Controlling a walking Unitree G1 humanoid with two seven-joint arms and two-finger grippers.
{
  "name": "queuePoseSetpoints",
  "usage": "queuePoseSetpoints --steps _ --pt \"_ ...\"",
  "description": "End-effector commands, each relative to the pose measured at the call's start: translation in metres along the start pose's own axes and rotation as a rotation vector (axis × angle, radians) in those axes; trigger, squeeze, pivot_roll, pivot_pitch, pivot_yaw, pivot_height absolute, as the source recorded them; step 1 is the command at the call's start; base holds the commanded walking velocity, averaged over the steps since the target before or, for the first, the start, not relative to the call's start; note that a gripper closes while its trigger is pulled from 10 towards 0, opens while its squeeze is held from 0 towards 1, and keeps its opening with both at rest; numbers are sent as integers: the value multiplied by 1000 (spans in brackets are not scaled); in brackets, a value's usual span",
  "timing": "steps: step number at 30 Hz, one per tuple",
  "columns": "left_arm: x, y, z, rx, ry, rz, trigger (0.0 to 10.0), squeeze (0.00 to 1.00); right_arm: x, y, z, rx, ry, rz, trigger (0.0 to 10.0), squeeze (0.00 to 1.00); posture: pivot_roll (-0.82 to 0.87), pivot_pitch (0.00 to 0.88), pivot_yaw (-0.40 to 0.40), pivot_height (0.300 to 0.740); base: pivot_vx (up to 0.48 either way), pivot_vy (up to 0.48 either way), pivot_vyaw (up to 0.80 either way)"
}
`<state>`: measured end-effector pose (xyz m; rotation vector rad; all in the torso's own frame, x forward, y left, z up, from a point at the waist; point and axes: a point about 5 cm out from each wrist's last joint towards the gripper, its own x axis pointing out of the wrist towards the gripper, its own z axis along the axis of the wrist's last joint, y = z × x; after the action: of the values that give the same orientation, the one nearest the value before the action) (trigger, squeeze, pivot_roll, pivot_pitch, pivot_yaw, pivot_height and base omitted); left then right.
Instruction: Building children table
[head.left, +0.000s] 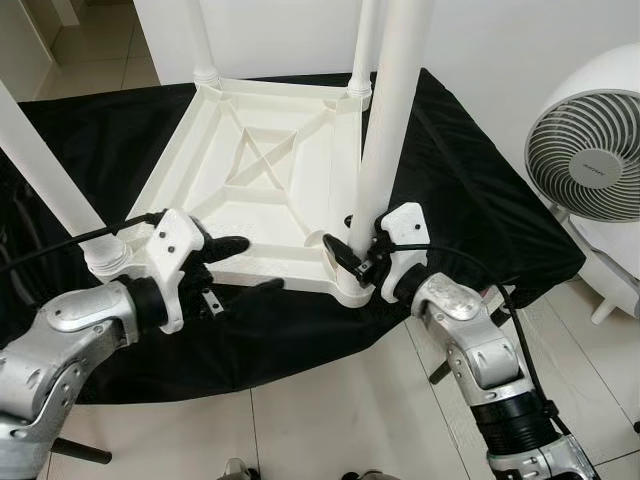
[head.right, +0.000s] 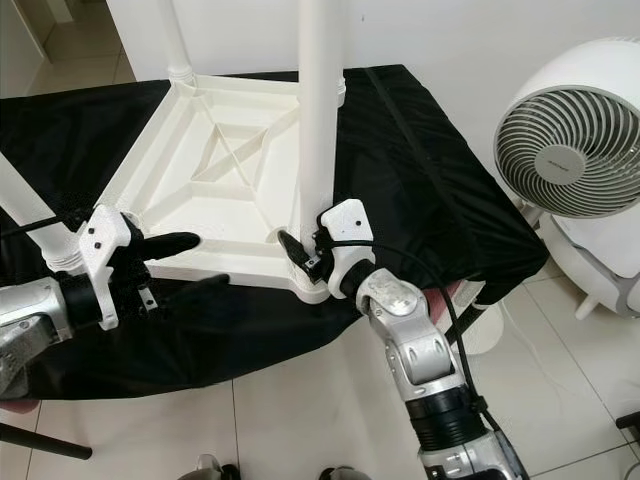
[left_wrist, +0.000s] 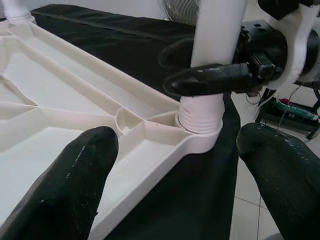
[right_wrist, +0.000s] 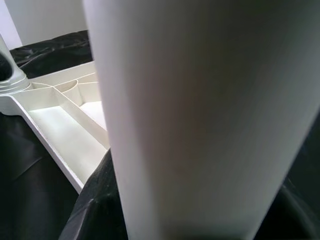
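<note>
White plastic children's table (head.left: 255, 190), upside down on the black-draped tabletop (head.left: 470, 190), has its near right round white leg (head.left: 385, 140) upright in the corner socket. The right tool (head.left: 357, 262) pinches that leg just above the socket. The left tool (head.left: 238, 265), fingers spread, straddles the near rim. A white fan (head.left: 590, 150) stands over pale floor tiles (head.left: 330, 420).

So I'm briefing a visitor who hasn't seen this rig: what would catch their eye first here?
Probably the white table top lying upside down on a black cloth, with legs standing up from its corners. Next, the right hand closed around the near right leg just above its socket, while the left hand straddles the table's near edge, fingers open. A white fan stands to the right.
</note>
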<state>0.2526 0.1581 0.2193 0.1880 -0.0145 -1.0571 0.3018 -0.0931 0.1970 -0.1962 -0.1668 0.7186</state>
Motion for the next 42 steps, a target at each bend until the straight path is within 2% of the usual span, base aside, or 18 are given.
queuePoseSetpoints --steps 1,3,4,11,12,14,19,22,29,30,31,32,33,34,35,40,41,42 --pt "-3 -1 1 -34 -13 0 10000 0 0 4 0 25 -5 38 2941 0 -52 93 26 740 0 0 0" --pt "-3 -1 1 -34 -13 0 10000 0 0 4 0 25 -5 38 2941 0 -52 93 26 740 0 0 0" --pt "-3 -1 -1 -37 -12 17 10000 0 0 3 -1 29 -1 24 0 0 -48 90 25 740 0 0 0" --pt "-2 4 -4 -41 -24 125 10000 0 2 -14 -8 2 68 -241 0 0 -45 86 19 740 0 0 0" --pt "-1 6 -3 -44 -33 139 10000 0 1 -21 -10 16 92 -361 0 0 -46 90 18 740 0 0 0" --pt "0 7 -3 -51 -42 145 10000 0 -1 -27 -11 9 109 -472 0 0 -46 90 18 740 0 0 0" --pt "4 8 -2 -73 -62 130 10000 0 -4 -33 -12 6 149 -660 0 0 -48 92 19 740 0 0 0" --pt "22 -1 -5 -106 -63 19 10000 0 -5 -30 -14 28 167 -873 0 0 -46 99 21 740 0 0 0" --pt "41 6 -6 -94 -56 -10 10000 0 7 -18 -14 70 149 -856 0 0 -47 103 25 740 0 0 0" --pt "43 7 -6 -91 -55 -7 10000 0 13 -12 -12 68 131 -768 10000 0 -52 108 31 740 0 0 0" --pt "43 7 -6 -91 -55 -7 10000 0 13 -12 -12 68 131 -768 10000 0 -52 108 31 740 0 0 0" --pt "43 8 -5 -89 -57 -6 10000 0 17 -5 -8 72 101 -671 10000 0 -57 109 35 740 0 0 0" --pt "44 9 -5 -85 -54 4 10000 0 18 -1 -5 51 73 -602 10000 631 -58 108 36 740 0 0 0" --pt "44 9 -5 -85 -54 4 10000 0 18 -1 -5 51 73 -602 10000 631 -58 108 36 740 0 0 0" --pt "45 10 -6 -79 -50 11 10000 0 17 3 -2 48 42 -528 10000 1000 -59 109 36 740 0 0 0" --pt "48 11 -7 -85 -52 20 10000 0 13 8 7 54 -23 -380 10000 1000 -59 109 36 740 0 0 0" --pt "49 8 -6 -93 -57 -2 10000 0 9 6 9 39 -34 -317 10000 0 -57 112 30 740 0 0 0" --pt "51 3 -6 -95 -55 -33 10000 0 2 2 10 17 -24 -233 10000 0 -57 112 30 740 0 0 0"
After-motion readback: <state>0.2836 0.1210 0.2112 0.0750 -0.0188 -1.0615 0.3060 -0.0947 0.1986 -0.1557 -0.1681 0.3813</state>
